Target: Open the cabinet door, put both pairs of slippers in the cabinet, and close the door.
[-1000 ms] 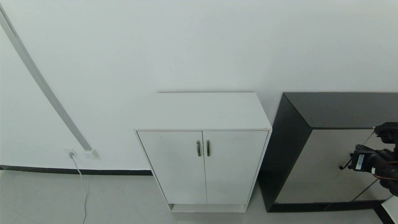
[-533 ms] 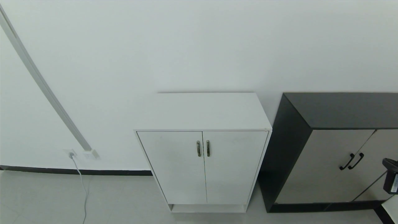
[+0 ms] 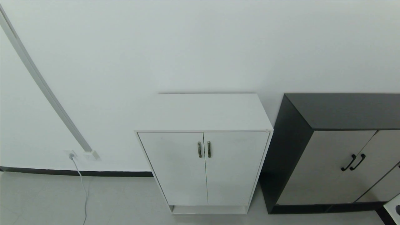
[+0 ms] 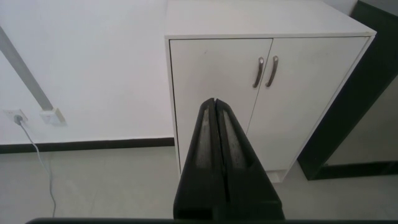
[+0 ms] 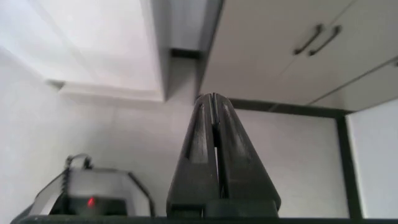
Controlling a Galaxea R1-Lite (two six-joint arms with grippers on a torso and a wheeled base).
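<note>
While white cabinet (image 3: 203, 168) doors sit closed | left jaws clenched, empty | right jaws clenched, empty

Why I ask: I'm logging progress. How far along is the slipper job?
Done: unclear; the white cabinet has its doors shut, and whether slippers are inside is hidden. In hand: nothing; the left gripper and right gripper are shut and empty. Left: possibly every step, starting with opening a door.

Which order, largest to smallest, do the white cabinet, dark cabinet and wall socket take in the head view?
1-2. white cabinet, dark cabinet: alike; the dark one runs off the edge.
3. wall socket.
</note>
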